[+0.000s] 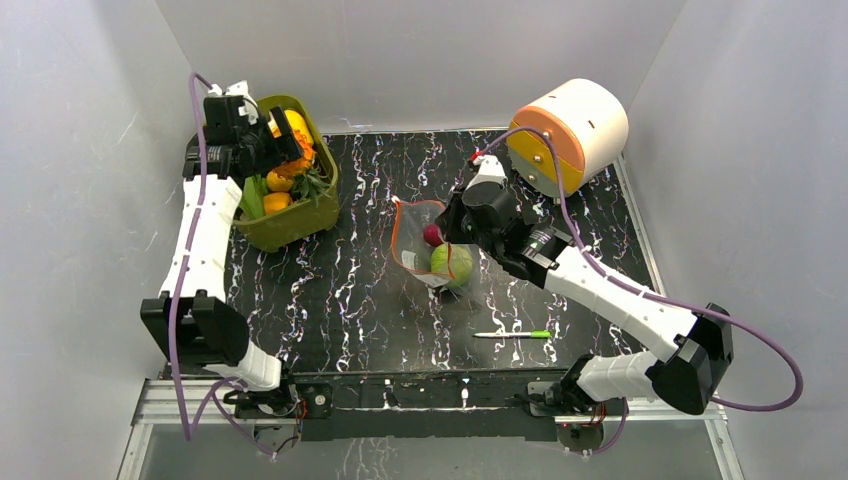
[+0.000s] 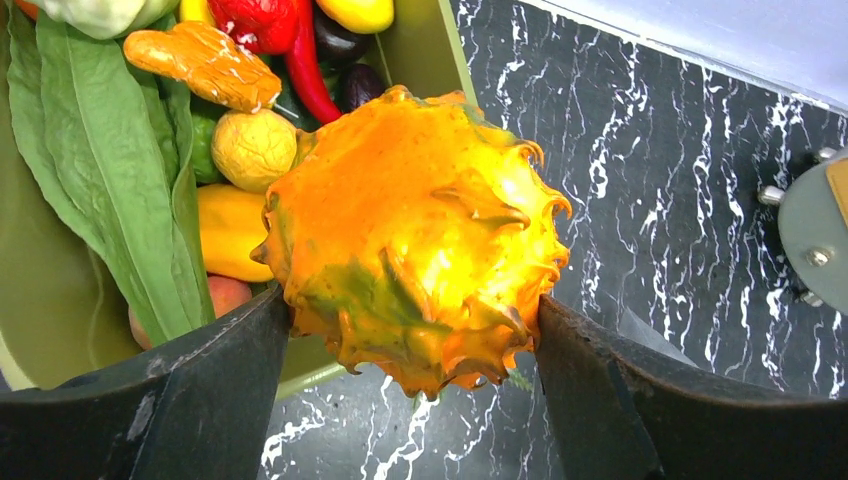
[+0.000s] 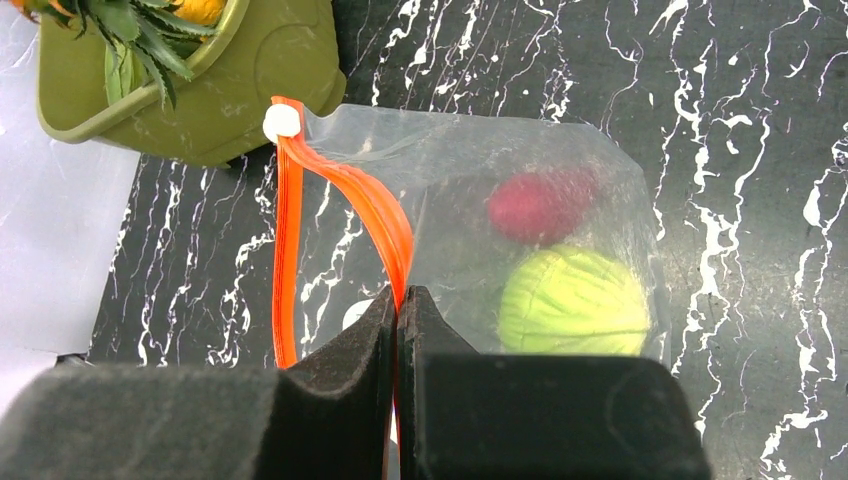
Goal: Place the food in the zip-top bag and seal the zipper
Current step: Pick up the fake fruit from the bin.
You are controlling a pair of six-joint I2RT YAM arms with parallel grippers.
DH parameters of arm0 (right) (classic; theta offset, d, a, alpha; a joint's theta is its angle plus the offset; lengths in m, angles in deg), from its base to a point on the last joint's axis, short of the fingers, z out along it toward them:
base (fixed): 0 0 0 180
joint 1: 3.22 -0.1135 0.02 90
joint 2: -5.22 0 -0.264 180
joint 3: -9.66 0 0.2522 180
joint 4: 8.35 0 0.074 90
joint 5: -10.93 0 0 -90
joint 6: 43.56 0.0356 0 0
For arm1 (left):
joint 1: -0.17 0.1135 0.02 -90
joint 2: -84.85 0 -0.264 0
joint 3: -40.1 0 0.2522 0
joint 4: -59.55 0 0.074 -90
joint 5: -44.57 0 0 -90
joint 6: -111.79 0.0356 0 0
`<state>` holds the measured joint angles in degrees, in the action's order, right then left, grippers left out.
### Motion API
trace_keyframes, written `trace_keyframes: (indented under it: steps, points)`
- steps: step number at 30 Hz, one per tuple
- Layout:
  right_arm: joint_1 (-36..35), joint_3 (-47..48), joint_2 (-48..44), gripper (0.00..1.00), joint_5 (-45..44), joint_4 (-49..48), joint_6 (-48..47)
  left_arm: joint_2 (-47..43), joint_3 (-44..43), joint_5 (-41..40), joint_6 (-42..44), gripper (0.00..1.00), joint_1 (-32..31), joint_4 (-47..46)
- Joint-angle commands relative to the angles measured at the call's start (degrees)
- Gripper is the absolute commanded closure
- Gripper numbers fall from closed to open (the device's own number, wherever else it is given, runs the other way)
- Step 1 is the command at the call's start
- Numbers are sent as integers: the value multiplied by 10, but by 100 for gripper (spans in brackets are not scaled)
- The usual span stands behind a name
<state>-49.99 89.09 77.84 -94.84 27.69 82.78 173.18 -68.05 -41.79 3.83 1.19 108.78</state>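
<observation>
My left gripper (image 2: 415, 330) is shut on an orange toy horned melon (image 2: 415, 230), its jaws wide on either side of the fruit, just over the rim of the green bin (image 2: 425, 70). From above, the horned melon (image 1: 296, 158) hangs at the bin's right side. The clear zip-top bag (image 3: 450, 170) lies mid-table with its mouth gaping toward the bin. My right gripper (image 3: 398, 300) is shut on one lip of the red-orange zipper (image 3: 350, 185). A white slider (image 3: 281, 122) sits at the zipper's far end. Inside the bag are a green cabbage (image 3: 572, 300) and a dark red piece (image 3: 540, 203).
The green bin (image 1: 290, 225) at the back left holds several more toy foods and a long leaf (image 2: 110, 170). A green-and-white pen (image 1: 512, 334) lies near the front. A large orange-and-white cylinder (image 1: 568, 135) stands at the back right. White walls close in three sides.
</observation>
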Motion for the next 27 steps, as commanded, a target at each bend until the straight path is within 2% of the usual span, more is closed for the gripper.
trace_keyframes:
  steps: [1,14,18,27]
  points:
    - [2,42,8,100,-21,-17,5,-57,17,51,1,56,-6,27]
    - [2,43,2,100,-42,2,10,-79,-12,18,16,58,-7,14]
    - [2,63,10,100,-43,21,0,-86,-27,38,12,58,-7,19]
    - [2,80,1,100,-103,28,-71,-97,-33,107,-1,60,-8,28]
